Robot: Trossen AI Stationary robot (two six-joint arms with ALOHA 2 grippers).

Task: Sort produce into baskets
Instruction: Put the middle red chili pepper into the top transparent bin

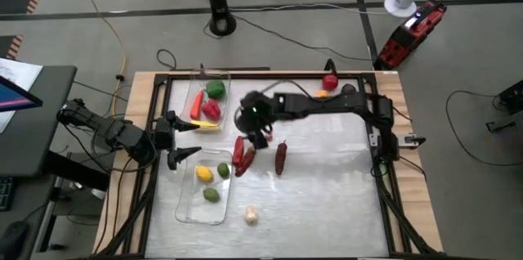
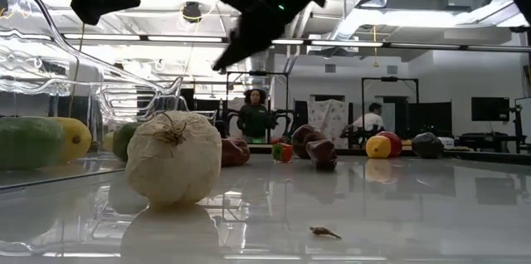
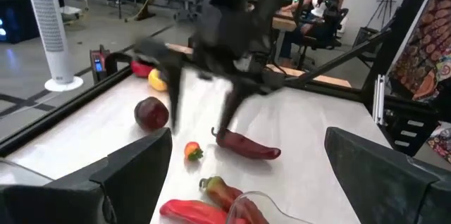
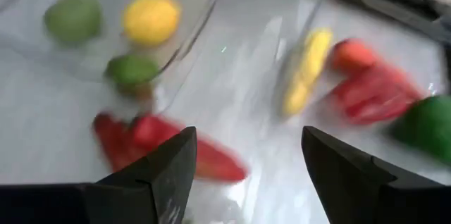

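The right end effector hangs above the middle of the surface with its fingers partly open and nothing between them. Just below it lie two red peppers; a dark red chili lies a little to their right. The left end effector waits at the surface's left edge, released and empty, between the two baskets. The far basket holds a green pepper, a carrot, a red pepper and a yellow pepper. The near basket holds a lemon and two green fruits. Garlic lies just right of that basket. More fruits sit at the far right corner. Beyond the surface people sit in a workshop room.
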